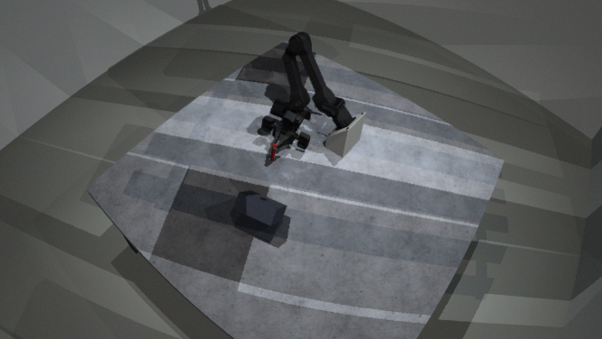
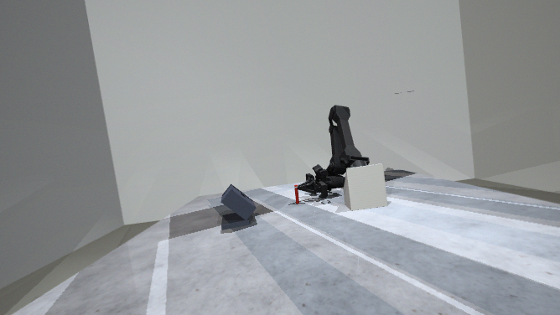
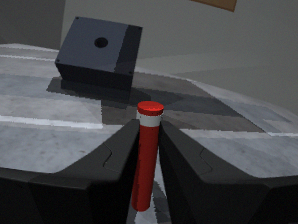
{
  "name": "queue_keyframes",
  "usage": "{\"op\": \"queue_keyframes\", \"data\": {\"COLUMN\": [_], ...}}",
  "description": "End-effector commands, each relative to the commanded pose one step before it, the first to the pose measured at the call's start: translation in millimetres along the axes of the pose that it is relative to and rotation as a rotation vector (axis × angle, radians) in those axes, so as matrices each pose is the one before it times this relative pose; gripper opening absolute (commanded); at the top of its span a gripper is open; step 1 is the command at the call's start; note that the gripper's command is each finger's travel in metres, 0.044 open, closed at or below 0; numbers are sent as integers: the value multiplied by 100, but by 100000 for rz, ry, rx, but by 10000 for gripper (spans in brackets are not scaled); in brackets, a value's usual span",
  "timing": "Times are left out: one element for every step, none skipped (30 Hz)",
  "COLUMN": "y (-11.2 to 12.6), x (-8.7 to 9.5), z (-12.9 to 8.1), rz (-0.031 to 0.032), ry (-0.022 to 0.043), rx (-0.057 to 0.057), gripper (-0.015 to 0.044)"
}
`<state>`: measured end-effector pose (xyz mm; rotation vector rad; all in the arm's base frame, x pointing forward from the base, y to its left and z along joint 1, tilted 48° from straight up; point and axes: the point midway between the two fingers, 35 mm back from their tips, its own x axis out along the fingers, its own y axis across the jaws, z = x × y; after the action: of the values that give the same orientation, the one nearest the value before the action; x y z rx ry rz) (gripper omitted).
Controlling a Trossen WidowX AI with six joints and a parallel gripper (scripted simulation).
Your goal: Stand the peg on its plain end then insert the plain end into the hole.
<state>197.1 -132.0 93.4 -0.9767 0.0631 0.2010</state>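
The red peg [image 1: 273,153] [image 2: 297,194] [image 3: 145,163] stands upright with its white band near the top and its plain end down on the table. My gripper [image 1: 276,149] [image 2: 301,189] [image 3: 149,127] is low over the table and shut on the peg, one dark finger on each side of its shaft. The dark sloped panel [image 1: 259,209] [image 2: 238,202] [image 3: 100,52] sits some way ahead of the gripper. Its round hole [image 3: 101,42] shows in the wrist view, facing up and toward me.
A pale wedge-shaped block [image 1: 346,134] [image 2: 365,187] stands beside the arm's base. The grey striped table [image 1: 360,252] ends at a near edge in the top view.
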Motion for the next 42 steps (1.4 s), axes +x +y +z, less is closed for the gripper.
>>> {"op": "queue_keyframes", "data": {"y": [-112, -10, -10, -10, -10, -11, -10, -10, -10, -11, -12, -12, -12, -12, -12, -13, -8, -9, 5, 6, 12, 19, 0, -1, 0, 0, -5, 0, 0, 0, 0, 0, 0, 0, 0, 0, 0, 0, 0, 0, 0, 0], "x": [11, 1, 1, 1, 1, 1, 0, 0, 1, 0, -1, 0, 0, 0, 0, -1, -12, -29, -25, 4, -9, -14, 6, 9, 3, 3, -2, 0, 0, 0, 0, 0, 0, 0, 0, 0, 0, 0, 0, 0, 0, 0], "z": [-249, -5, -5, -6, -5, -6, -6, -6, -6, -6, -6, -6, -6, -6, -6, -7, -12, -28, -21, 23, -14, -25, 28, 51, 14, 14, -7, 0, 0, 0, 0, 0, 0, 0, 0, 0, 0, 0, 0, 0, 0, 0], "rz": [0, -6, -7, -7, -7, -7, -7, -8, -8, -8, -12, -11, -11, -11, -11, -13, -14, -32, -16, -3, -3, -5, -6, -21, -6, -7, -3, 0, 0, 0, 0, 0, 0, 0, 0, 0, 0, 0, 0, 0, 0, 0], "ry": [2, -95, -95, -96, -97, -94, -96, -96, -95, -94, -94, -96, -93, -95, -94, -90, -7, 42, 40, 17, 23, 43, 48, 132, 37, 37, 1, 0, 0, 0, 0, 0, 0, 0, 0, 0, 0, 0, 0, 0, 0, 0], "rx": [-10, -5, -11, -9, -23, -22, -16, -26, -28, -33, -40, -42, -44, -48, -50, -70, -75, -117, -65, -16, -15, -27, -35, -97, -27, -27, -58, 0, 0, 0, 0, 0, 0, 0, 0, 0, 0, 0, 0, 0, 0, 0], "gripper": [49, 49, 49, 49, 49, 49, 49, 49, 49, 49, 49, 49, 49, 49, 49, 49, 49, 49, 49, 49, 49, 49, 49, 49, 49, 49, 75, 101, 128, 130, 130, 130, 130, 130, 130, 130, 130, 130, 130, 130, 130, 130]}}
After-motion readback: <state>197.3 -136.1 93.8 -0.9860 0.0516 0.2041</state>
